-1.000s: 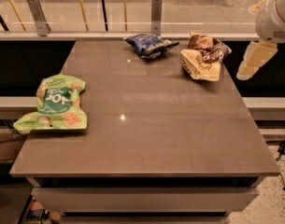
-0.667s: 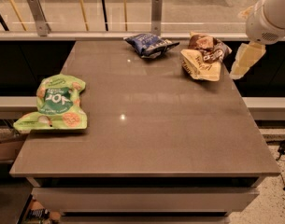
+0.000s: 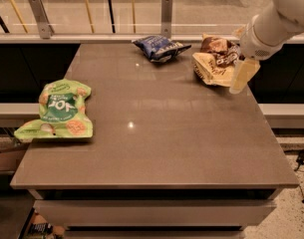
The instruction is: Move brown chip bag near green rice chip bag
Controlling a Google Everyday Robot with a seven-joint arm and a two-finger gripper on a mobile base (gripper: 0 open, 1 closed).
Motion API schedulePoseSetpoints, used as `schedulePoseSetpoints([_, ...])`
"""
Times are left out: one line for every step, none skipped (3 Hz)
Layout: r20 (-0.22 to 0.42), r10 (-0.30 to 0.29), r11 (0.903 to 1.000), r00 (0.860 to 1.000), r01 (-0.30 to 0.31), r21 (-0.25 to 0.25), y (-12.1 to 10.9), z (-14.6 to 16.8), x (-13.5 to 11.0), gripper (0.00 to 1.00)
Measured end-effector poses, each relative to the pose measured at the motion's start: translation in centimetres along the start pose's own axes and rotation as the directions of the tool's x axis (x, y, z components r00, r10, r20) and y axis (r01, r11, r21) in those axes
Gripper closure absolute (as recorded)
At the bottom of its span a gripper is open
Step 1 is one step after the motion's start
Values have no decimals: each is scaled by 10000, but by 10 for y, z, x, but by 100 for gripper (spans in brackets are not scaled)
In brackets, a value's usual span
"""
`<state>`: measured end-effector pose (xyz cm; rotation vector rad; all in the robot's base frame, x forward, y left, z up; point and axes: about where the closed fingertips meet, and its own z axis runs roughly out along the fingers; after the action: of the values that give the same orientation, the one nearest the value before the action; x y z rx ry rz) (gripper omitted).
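The brown chip bag (image 3: 214,62), dark brown and cream-yellow, lies crumpled at the far right of the table (image 3: 156,133). The green rice chip bag (image 3: 59,108) lies flat at the table's left edge, partly over the rim. My gripper (image 3: 242,76) hangs from the white arm (image 3: 276,19) at the upper right. It sits just right of the brown bag, at the bag's right edge, low over the table. The two bags are far apart, on opposite sides of the table.
A dark blue bag (image 3: 159,47) lies at the back centre, just left of the brown bag. A railing with metal posts (image 3: 165,11) runs behind the table. The table's right edge is close under the gripper.
The gripper has moved left and slightly down, from beyond the table's right edge to right beside the brown bag. The bags have not moved.
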<state>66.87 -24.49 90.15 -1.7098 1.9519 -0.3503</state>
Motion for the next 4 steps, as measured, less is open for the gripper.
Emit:
schedulePoseSetpoints([86,-343,9988,9994,346,-353,7,27,-8,0])
schedulePoseSetpoints([-21,-303,9991,9995,302,-302,3,29,-8,0])
schedulePoseSetpoints([-71,-505,9987,9987,505,-25,-4,41,-8,0])
schedulePoseSetpoints([-350,-757,9963,9965,770,369,-13,61,-6,0])
